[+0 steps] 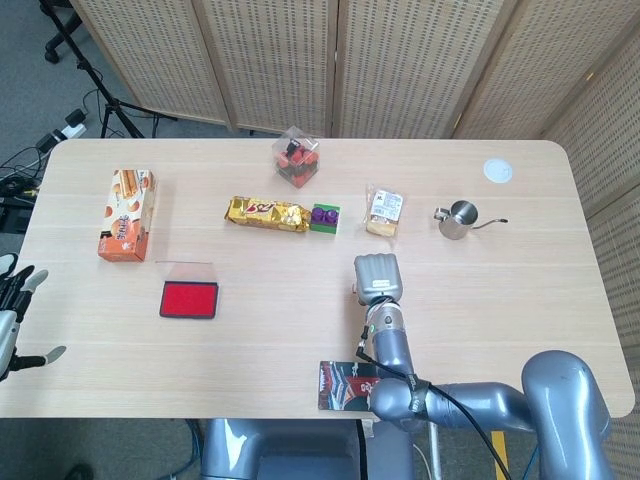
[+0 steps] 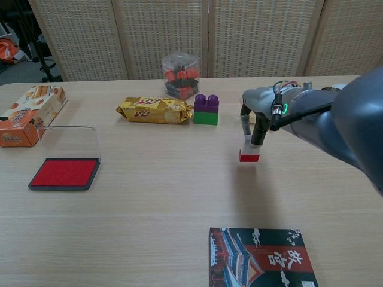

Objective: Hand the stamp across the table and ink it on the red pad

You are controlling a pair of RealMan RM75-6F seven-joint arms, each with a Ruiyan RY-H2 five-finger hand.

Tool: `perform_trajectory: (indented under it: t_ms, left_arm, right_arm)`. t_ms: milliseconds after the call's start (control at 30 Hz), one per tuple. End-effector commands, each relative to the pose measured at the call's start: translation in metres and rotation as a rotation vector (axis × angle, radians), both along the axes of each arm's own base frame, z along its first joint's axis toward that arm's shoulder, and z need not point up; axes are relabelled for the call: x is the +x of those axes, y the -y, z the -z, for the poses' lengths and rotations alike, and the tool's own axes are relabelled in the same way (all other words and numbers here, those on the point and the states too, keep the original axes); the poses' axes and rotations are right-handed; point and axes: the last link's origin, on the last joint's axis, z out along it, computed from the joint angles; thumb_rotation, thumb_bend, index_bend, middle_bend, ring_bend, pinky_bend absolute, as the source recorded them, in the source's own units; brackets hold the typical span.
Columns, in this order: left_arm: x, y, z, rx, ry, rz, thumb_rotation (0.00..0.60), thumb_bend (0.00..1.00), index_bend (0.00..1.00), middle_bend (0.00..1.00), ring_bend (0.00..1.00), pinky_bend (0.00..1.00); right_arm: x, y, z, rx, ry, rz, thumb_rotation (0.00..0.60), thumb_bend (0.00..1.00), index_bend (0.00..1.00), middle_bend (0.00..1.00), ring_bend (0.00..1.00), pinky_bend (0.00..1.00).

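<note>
Red-based white block stamp [image 2: 249, 150] hangs pinched beneath the right hand [image 2: 254, 112] fingers [image 2: 259, 128], above the wooden table [image 2: 179, 197]. Left hand [image 1: 12, 318] is spread, empty; red ink pad [image 2: 64, 173] lies well apart.

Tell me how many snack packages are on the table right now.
3: an orange snack box at the far left, a gold biscuit pack beside the purple-and-green block, and a clear wrapped pastry left of the steel pitcher. None seem hidden.
</note>
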Motion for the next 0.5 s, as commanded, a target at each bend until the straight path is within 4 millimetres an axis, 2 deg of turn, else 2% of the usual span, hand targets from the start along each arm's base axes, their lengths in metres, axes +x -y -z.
perform_trajectory:
  t_ms: [33, 500]
  left_arm:
    - [0.000, 0.000, 0.000, -0.001, 0.001, 0.000, 0.600, 0.00, 0.00, 0.00, 0.00, 0.00]
    - [-0.001, 0.000, 0.001, -0.008, 0.003, -0.004, 0.600, 0.00, 0.00, 0.00, 0.00, 0.00]
  right_arm:
    - [-0.002, 0.000, 0.002, 0.004, 0.004, 0.000, 0.600, 0.46, 0.56, 0.98, 1.00, 1.00]
    - [-0.015, 0.001, 0.005, 0.011, 0.015, 0.017, 0.600, 0.44, 0.56, 0.98, 1.00, 1.00]
